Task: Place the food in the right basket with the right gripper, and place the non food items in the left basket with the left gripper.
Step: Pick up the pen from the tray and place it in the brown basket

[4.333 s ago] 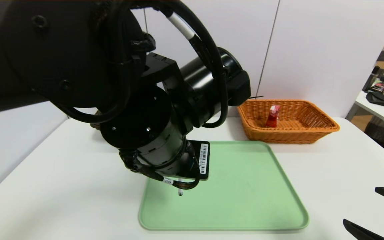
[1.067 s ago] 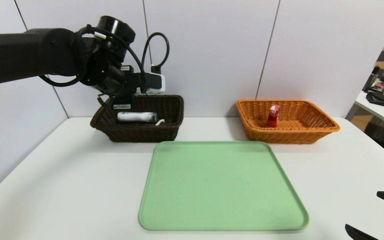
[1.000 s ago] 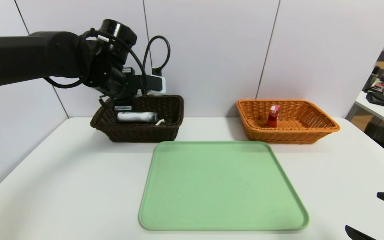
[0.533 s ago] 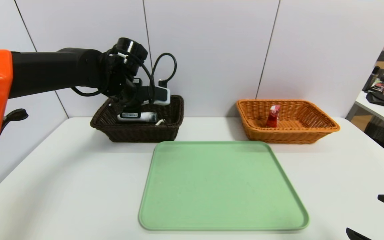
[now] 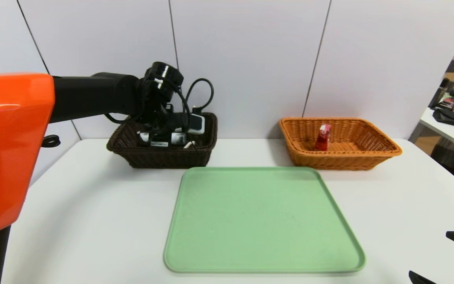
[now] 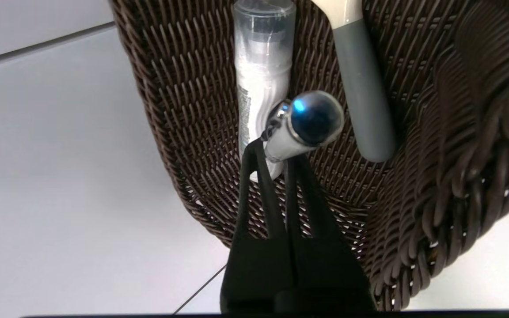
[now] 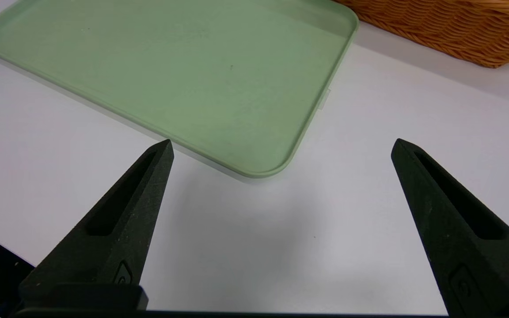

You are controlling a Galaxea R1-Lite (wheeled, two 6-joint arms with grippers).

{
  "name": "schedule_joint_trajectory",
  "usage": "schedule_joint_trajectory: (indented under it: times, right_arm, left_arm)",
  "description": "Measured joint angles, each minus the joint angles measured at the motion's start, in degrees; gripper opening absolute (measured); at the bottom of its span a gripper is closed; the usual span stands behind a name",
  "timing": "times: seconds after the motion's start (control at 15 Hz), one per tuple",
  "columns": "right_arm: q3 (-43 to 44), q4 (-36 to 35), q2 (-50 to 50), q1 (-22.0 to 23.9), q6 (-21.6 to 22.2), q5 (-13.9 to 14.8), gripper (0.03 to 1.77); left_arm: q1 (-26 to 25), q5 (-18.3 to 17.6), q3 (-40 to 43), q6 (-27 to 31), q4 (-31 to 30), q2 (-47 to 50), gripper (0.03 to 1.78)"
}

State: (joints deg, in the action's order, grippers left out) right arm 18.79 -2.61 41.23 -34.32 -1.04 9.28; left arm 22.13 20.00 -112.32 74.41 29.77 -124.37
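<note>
The green tray, a smooth matte plastic rectangle with rounded corners and a low raised rim, lay bare in the middle of the white bench and serves here as the landmark. Beyond its far left corner stood the dark brown wicker basket, tightly woven with sloping walls and a thick braided rim. The left hand reached down into that basket, its slim black fingers pinched shut on a glossy silver pen with a rounded, blue-tinted end, which it held above the basket floor. Under the pen lay a white plastic tube with a clear cap, and beside that a long handle, grey with a cream upper part; both rested on the weave. Beyond the tray's far right corner stood the orange wicker basket, lighter and shallower in look, with a small red packet standing upright against its back wall. At the tray's near right corner the right hand hung well above the bench with its pointed, grainy black fingers spread wide and nothing between them. Behind both baskets rose pale grey wall panels split by thin dark seams, and far to the right of the tray another white table carried dark and pink things in front of wooden shelving.
</note>
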Motion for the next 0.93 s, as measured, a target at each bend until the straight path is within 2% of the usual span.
schedule_joint_trajectory:
  times: [0.07,0.33,0.53,0.73,0.93]
  right_arm:
    - [0.0,0.0,0.0,0.0,0.0,0.0,1.70]
    - [-0.1,0.0,0.1,0.0,0.0,-0.1,1.70]
    - [-0.1,0.0,0.1,0.0,0.0,-0.1,1.70]
    - [-0.2,0.1,0.1,0.0,0.0,-0.1,1.70]
    - [-0.4,0.0,0.2,0.0,0.0,0.0,1.70]
  left_arm:
    - [0.0,0.0,0.0,0.1,0.1,-0.2,0.05]
    - [0.0,0.0,-0.1,0.1,0.1,-0.4,0.68]
    - [0.0,-0.1,-0.1,-0.2,0.1,0.0,1.01]
    - [0.1,-0.4,0.1,-0.5,0.1,1.4,1.24]
    - [0.6,-1.3,0.3,-1.4,0.3,4.9,1.39]
